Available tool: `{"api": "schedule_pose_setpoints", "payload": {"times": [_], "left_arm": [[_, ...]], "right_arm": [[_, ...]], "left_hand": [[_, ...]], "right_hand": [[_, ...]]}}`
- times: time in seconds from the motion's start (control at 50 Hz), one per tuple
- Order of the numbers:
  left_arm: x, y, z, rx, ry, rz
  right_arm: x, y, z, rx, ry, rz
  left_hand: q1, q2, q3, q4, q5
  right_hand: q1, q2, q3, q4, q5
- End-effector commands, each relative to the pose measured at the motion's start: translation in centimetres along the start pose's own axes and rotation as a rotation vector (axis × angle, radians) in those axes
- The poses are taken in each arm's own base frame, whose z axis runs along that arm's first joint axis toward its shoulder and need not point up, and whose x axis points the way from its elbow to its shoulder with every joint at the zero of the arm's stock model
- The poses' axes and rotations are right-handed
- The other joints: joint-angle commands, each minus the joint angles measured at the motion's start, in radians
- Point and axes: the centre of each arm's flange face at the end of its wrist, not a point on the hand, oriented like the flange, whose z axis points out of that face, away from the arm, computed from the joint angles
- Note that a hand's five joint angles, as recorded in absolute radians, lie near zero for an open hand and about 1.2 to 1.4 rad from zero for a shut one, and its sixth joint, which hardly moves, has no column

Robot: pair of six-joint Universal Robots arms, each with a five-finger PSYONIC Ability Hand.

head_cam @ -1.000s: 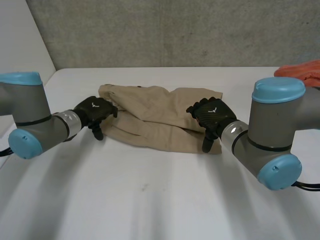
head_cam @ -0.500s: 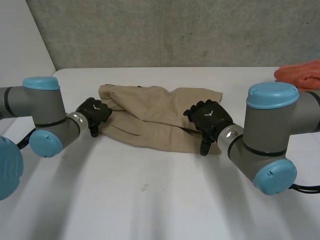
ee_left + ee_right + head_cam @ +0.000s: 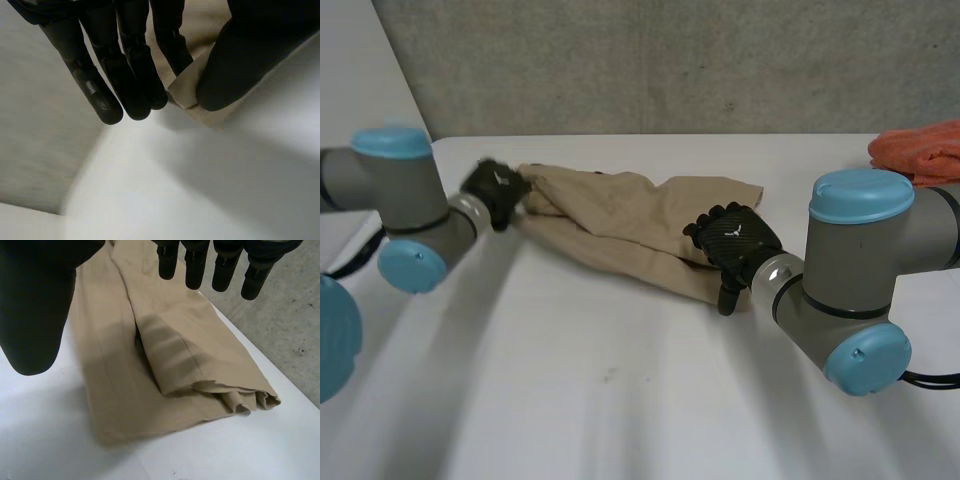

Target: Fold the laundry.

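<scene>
Robotics lab or test cell by the looks, not a home. Plain white worktop (image 3: pixel 620 400) stood against a raw, unpainted grey concrete wall (image 3: pixel 670 60), w/ a flat white panel (image 3: pixel 360 70) at the left side. Two machine arms w/ grey joints & light-blue caps, left arm (image 3: pixel 410 210) and right arm (image 3: pixel 860 270), reached in over the worktop. On it lay laundry: a tan garment (image 3: pixel 620 225) and, at the far right edge, an orange cloth (image 3: pixel 920 150).
</scene>
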Motion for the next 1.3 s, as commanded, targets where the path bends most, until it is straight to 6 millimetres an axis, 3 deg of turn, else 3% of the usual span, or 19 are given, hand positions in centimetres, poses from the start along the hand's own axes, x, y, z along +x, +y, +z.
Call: {"api": "schedule_pose_setpoints", "payload": {"times": [0.02,0.04,0.06,0.12,0.16,0.24,0.3,0.34,0.44,0.48,0.5,0.58,0.78,0.9,1.02,1.1,1.12,1.18,1.3], "left_arm": [[-8.5,-10.0,-1.4,0.38,-0.329,-0.049],[-9.8,-12.7,-2.2,0.479,-0.38,-0.063],[-10.1,-14.0,-2.7,0.524,-0.391,-0.072],[-10.2,-18.6,-4.6,0.673,-0.383,-0.132],[-9.6,-20.3,-5.3,0.73,-0.35,-0.176],[-6.1,-22.8,-6.4,0.803,-0.181,-0.321],[-1.8,-24.1,-7.3,0.837,0.049,-0.424],[2.3,-23.7,-7.4,0.812,0.246,-0.47],[9.4,-21.6,-7.7,0.722,0.539,-0.504],[11.0,-20.9,-7.6,0.697,0.57,-0.501],[11.8,-20.5,-7.5,0.676,0.57,-0.496],[11.0,-20.0,-6.9,0.637,0.477,-0.497],[4.8,-20.7,-9.0,0.538,0.217,-0.555],[3.3,-18.1,-12.3,0.326,0.135,-0.579],[4.6,-14.6,-15.8,0.135,0.17,-0.577],[6.5,-12.3,-18.3,0.033,0.254,-0.569],[7.3,-11.5,-19.2,-0.003,0.292,-0.565],[8.3,-10.3,-20.3,-0.065,0.347,-0.561],[9.9,-8.1,-21.7,-0.173,0.427,-0.556]], "right_arm": [[0.4,-0.2,0.1,0.012,0.013,0.005],[0.7,-0.2,0.1,0.013,0.02,0.006],[0.9,-0.3,0.1,0.014,0.024,0.007],[1.4,-0.3,0.2,0.018,0.037,0.011],[1.8,-0.4,0.3,0.021,0.049,0.015],[2.7,-0.6,0.3,0.025,0.078,0.034],[3.6,-0.8,0.3,0.031,0.107,0.054],[4.2,-0.9,0.3,0.037,0.124,0.066],[5.7,-1.0,0.5,0.042,0.17,0.094],[6.2,-0.9,0.5,0.042,0.187,0.103],[6.8,-0.9,0.6,0.04,0.207,0.112],[8.3,-0.6,0.6,0.028,0.261,0.123],[11.5,-0.7,0.3,0.013,0.391,0.087],[9.9,-1.7,-0.9,0.034,0.273,-0.08],[6.7,-0.5,-2.3,0.015,0.067,-0.307],[4.4,1.4,-3.3,-0.035,-0.071,-0.41],[3.8,2.1,-3.6,-0.055,-0.103,-0.439],[3.2,3.1,-3.6,-0.078,-0.123,-0.457],[2.7,4.9,-2.3,-0.044,-0.085,-0.418]], "left_hand": [[0.312,0.207,0.212,0.201,0.227],[0.312,0.207,0.212,0.201,0.227],[0.312,0.207,0.212,0.201,0.227],[0.312,0.207,0.212,0.201,0.227],[0.312,0.207,0.212,0.201,0.227],[0.312,0.207,0.212,0.201,0.227],[0.312,0.207,0.212,0.201,0.227],[0.312,0.207,0.212,0.201,0.227],[0.312,0.207,0.212,0.201,0.227],[0.164,0.059,0.063,0.053,0.078],[-0.151,-0.256,-0.252,-0.262,-0.237],[-0.883,-0.989,-0.984,-0.994,-0.969],[-0.91,-1.015,-1.01,-1.02,-0.995],[-0.91,-1.015,-1.01,-1.02,-0.995],[-0.812,-0.918,-0.913,-0.923,-0.898],[-0.742,-0.847,-0.842,-0.852,-0.827],[-0.718,-0.823,-0.819,-0.829,-0.804],[-0.712,-0.817,-0.813,-0.823,-0.798],[-0.712,-0.817,-0.812,-0.823,-0.798]], "right_hand": [[-0.041,-0.025,-0.03,-0.025,-0.041],[-0.041,-0.025,-0.03,-0.025,-0.041],[-0.041,-0.025,-0.03,-0.025,-0.041],[-0.041,-0.025,-0.03,-0.025,-0.041],[-0.041,-0.025,-0.03,-0.025,-0.041],[-0.041,-0.025,-0.03,-0.025,-0.041],[-0.041,-0.025,-0.03,-0.025,-0.041],[-0.041,-0.025,-0.03,-0.025,-0.041],[-0.041,-0.025,-0.03,-0.025,-0.041],[-0.041,-0.025,-0.03,-0.025,-0.041],[-0.041,-0.025,-0.03,-0.025,-0.041],[-0.041,-0.025,-0.03,-0.025,-0.041],[-0.041,-0.025,-0.03,-0.025,-0.041],[-0.041,-0.025,-0.03,-0.025,-0.041],[-0.041,-0.025,-0.03,-0.025,-0.041],[-0.041,-0.025,-0.03,-0.025,-0.041],[0.057,0.074,0.069,0.074,0.058],[0.275,0.292,0.287,0.292,0.276],[0.302,0.319,0.314,0.319,0.303]]}}
